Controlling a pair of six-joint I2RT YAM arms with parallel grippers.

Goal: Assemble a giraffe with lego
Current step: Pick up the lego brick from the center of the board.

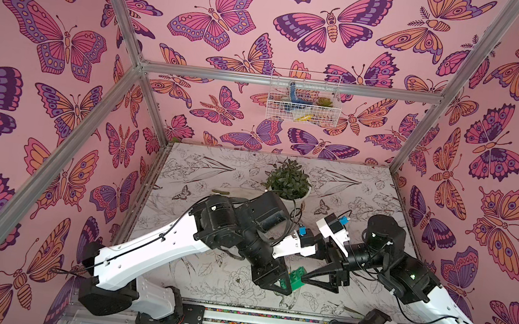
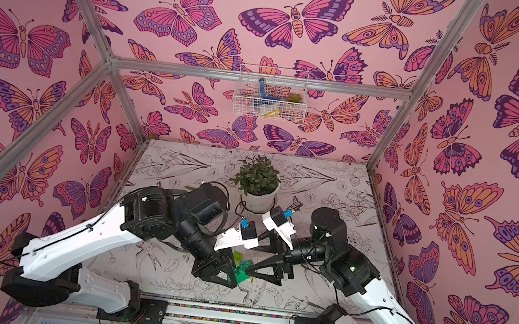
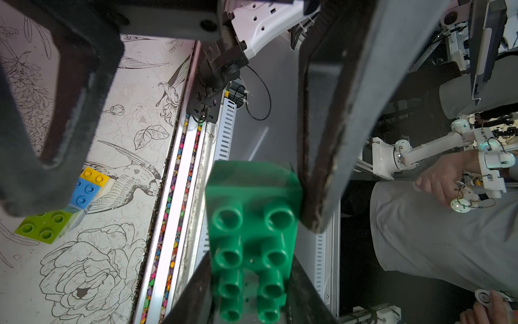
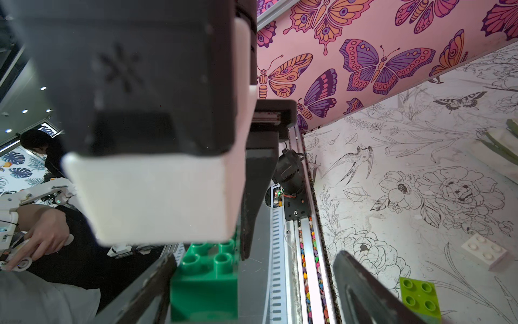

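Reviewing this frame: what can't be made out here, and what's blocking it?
- Yellow-blue-lime brick stack: left wrist view, partly behind the jaws of the right gripper; top views, almost wholly under both grippers.
- Dark green brick: top views, mostly covered by the left gripper holding it; right wrist view, half behind that gripper's blurred body.
- Wire basket contents: too small in both top views.

The flower-printed table is carrying a potted plant toward its back. On the plant's robot side, a white brick and a lime brick are sitting studs-up, apart.
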